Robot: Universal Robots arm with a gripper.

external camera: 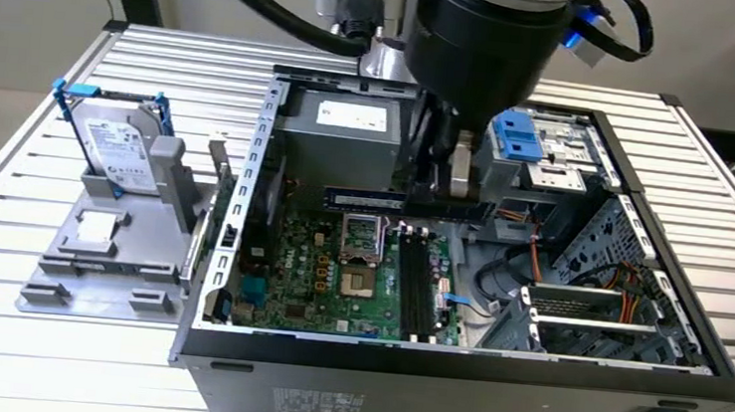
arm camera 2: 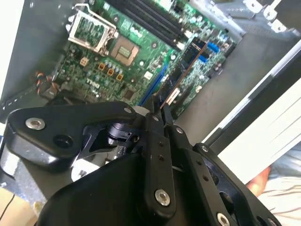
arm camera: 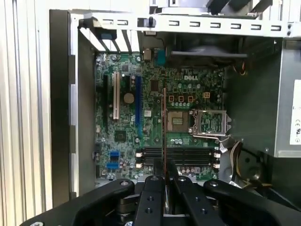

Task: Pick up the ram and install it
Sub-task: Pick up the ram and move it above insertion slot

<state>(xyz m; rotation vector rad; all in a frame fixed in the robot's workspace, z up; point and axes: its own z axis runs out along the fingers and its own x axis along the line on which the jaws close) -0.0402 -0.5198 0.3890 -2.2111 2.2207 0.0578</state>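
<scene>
Clearly, your gripper was clamped shut on the ram, pinching its upper edge and holding it above the motherboard inside the open case. The stick ran crosswise to the black memory slots, which lay nearer. Doing this well, I judge, called for a firm pinch and the stick squared level with one slot.
</scene>
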